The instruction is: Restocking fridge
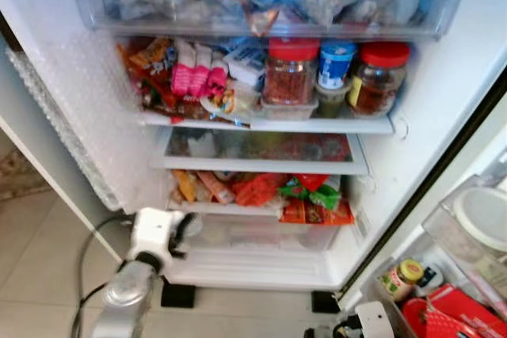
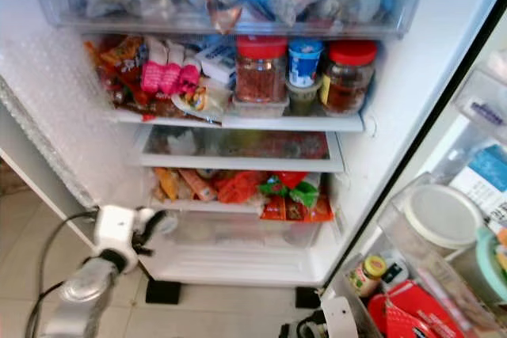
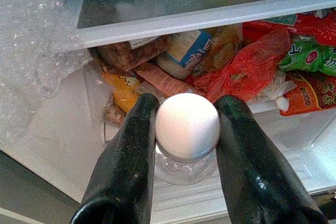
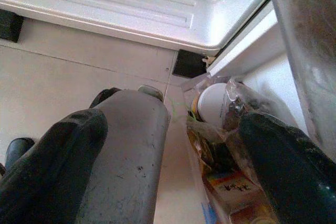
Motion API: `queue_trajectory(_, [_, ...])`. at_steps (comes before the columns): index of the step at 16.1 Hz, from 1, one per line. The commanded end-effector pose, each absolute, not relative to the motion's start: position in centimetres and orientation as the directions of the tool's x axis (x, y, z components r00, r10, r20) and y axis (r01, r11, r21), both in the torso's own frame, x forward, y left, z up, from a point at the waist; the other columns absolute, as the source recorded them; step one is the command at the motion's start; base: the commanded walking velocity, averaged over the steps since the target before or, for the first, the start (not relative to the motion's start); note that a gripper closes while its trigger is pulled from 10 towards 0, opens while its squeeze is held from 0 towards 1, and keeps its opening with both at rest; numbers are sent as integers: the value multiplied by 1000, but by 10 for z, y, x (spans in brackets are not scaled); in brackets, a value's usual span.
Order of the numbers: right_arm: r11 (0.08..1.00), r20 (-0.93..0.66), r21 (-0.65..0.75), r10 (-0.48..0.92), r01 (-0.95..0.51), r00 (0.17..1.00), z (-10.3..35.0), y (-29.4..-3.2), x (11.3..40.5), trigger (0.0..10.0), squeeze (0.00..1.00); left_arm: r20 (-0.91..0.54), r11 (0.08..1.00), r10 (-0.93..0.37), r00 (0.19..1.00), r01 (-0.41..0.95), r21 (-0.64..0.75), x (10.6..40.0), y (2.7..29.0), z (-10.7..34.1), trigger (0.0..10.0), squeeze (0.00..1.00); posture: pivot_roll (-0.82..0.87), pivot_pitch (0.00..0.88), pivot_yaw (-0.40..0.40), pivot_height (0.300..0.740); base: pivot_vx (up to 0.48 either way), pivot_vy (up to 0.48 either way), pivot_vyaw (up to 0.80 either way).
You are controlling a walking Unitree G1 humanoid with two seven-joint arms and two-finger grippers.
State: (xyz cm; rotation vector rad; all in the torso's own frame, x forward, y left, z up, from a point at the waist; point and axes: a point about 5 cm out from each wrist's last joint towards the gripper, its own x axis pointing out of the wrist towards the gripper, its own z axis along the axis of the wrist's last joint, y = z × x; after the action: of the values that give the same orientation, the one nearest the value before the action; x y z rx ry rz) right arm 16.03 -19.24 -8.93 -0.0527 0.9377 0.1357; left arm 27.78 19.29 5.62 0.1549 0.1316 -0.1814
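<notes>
The fridge (image 1: 444,108) stands open, white inside, its shelves crowded. The clear drawer (image 1: 261,5) at the top is packed with bags. On the shelf below stand two jars with red lids (image 1: 291,69), a blue-topped tub (image 1: 336,61) between them, and pink packets (image 1: 194,69) to their left. A lower shelf holds red, orange and green packets (image 1: 269,191). A small clear jar with a white lid (image 3: 187,129) is upright, gripped at the lid between the two black fingers of the left gripper (image 3: 186,140), low in front of the bottom drawer (image 1: 261,231). The door rack (image 1: 444,290) on the right holds a small yellow-lidded jar (image 1: 400,277) and red packets (image 1: 444,314).
</notes>
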Motion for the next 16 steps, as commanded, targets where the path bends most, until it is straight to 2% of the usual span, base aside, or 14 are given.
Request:
queue_trajectory(1, [989, -902, 49, 104, -140, 420, -109, -186, 113, 10000, 0, -162, 972, -147, 976, 173, 158, 273, 202, 53, 10000, 0, -17, 59, 37, 635, 0, 0, 0])
queue_trajectory(7, [989, -900, 56, 109, -136, 421, -109, -185, 113, 10000, 0, -160, 967, -158, 974, 185, 173, 275, 200, 54, 10000, 0, -14, 56, 41, 635, 0, 0, 0])
queue_trajectory(10, [989, -901, 56, 110, -138, 421, -109, -185, 113, 10000, 0, -164, 968, -151, 975, 180, 174, 276, 201, 54, 10000, 0, -14, 52, 40, 635, 0, 425, 0])
queue_trajectory(11, [988, -903, 57, 113, -146, 414, -109, -185, 113, 10000, 0, -160, 967, -149, 976, 177, 181, 276, 201, 54, 10000, 0, -17, 54, 41, 635, 0, 0, 0])
queue_trajectory(14, [987, -903, 57, 115, -149, 414, -109, -184, 113, 10000, 0, -161, 965, -158, 974, 187, 183, 276, 201, 55, 10000, 0, -13, 57, 42, 635, 0, 0, -621])
queue_trajectory(16, [988, -899, 59, 113, -139, 422, -109, -184, 113, 10000, 0, -158, 965, -160, 974, 188, 182, 276, 200, 55, 10000, 0, -14, 60, 42, 635, 0, 0, 0])
